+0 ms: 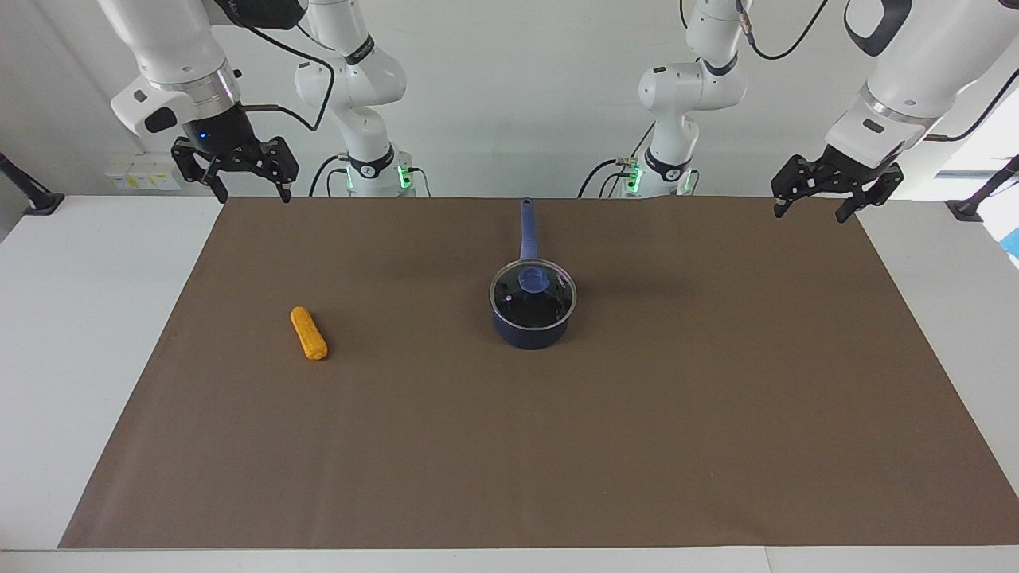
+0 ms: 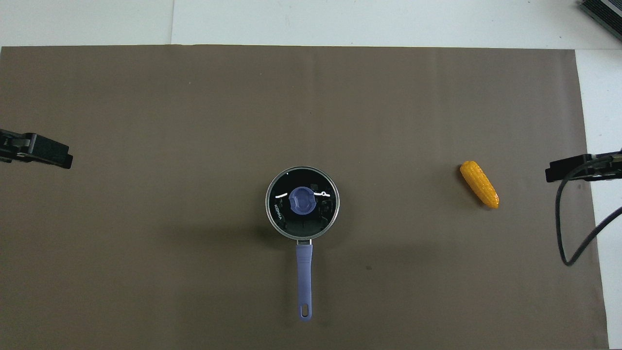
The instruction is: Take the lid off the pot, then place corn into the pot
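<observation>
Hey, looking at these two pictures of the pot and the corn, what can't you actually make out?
- Pot inside: both views, the lid covers it and its dark glass shows no contents.
- Left gripper and right gripper, both open: overhead view's side edges cut off all but their tips.
- Corn underside: it rests on the brown mat.

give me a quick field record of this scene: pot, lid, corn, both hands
pot: mid-mat, handle toward the robots
lid: on the pot, blue knob up
corn: lying on the mat, toward the right arm's end, apart from the pot
left hand: open, empty, raised over its side of the mat
right hand: open, empty, raised over its side of the mat
mat: brown, covers the table
progress: nothing started
</observation>
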Robot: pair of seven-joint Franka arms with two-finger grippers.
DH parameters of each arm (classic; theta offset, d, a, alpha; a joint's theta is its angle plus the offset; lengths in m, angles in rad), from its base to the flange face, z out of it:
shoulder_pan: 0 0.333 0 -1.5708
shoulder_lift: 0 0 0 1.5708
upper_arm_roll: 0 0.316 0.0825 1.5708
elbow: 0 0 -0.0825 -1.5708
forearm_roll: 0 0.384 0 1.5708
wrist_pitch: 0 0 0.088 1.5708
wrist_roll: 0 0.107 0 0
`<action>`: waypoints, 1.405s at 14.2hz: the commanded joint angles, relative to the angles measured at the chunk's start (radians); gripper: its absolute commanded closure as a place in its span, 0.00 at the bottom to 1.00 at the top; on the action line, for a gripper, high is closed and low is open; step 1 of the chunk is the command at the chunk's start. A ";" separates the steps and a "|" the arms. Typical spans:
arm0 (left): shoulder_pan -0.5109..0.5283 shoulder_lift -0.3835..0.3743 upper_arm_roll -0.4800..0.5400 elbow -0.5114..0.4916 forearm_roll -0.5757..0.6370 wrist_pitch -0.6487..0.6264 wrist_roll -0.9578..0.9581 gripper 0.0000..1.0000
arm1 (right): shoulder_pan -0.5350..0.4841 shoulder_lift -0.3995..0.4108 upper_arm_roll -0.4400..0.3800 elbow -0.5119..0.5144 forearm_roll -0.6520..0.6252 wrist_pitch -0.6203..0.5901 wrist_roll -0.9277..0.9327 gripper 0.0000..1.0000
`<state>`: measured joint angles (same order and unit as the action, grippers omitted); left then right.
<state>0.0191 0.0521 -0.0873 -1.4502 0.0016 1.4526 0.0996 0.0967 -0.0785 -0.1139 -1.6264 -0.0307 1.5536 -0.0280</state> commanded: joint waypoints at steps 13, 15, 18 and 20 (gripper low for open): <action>0.010 -0.037 -0.006 -0.039 0.011 -0.001 0.057 0.00 | -0.012 -0.020 0.005 -0.020 0.020 -0.013 0.000 0.00; 0.004 -0.037 -0.006 -0.041 0.009 0.000 0.055 0.00 | -0.012 -0.026 0.005 -0.030 0.020 -0.013 0.000 0.00; -0.005 -0.052 -0.011 -0.064 0.003 0.000 0.037 0.00 | -0.012 -0.029 0.005 -0.032 0.018 -0.013 0.000 0.00; -0.013 -0.073 -0.019 -0.099 0.003 0.018 0.037 0.00 | -0.012 -0.029 0.005 -0.032 0.018 -0.013 -0.001 0.00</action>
<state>0.0174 0.0342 -0.1030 -1.4776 0.0018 1.4519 0.1403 0.0966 -0.0805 -0.1139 -1.6325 -0.0295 1.5520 -0.0280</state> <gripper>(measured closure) 0.000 0.000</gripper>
